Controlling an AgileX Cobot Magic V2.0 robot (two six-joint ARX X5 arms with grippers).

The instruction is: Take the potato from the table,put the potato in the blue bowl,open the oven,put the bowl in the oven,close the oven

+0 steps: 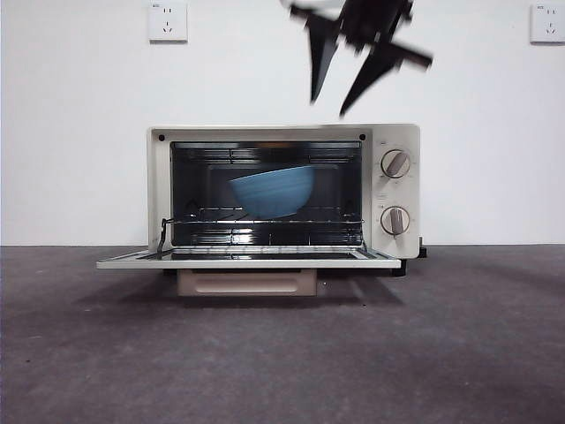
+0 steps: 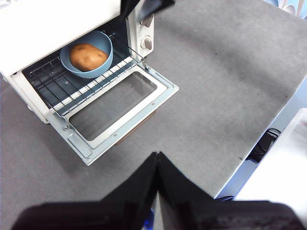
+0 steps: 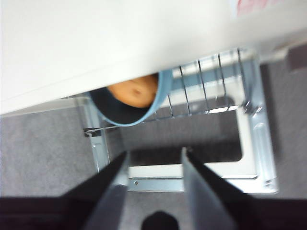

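bowl with potato sat inside the open oven.

the dark grey matte cloth counter (image 1: pixel 459 353) carried the cream-white toaster oven (image 1: pixel 282 132), its dark glass door (image 2: pixel 115 108) folded flat down. on the wire rack (image 2: pixel 72 91) inside rested the round matte blue bowl (image 1: pixel 274 190), holding the smooth orange-brown potato (image 2: pixel 88 56). the right tool (image 1: pixel 353 79) hovered above the oven's top, released, jaws spread. the left tool (image 2: pixel 157 155) hung over the counter in front of the oven, clenched and empty.
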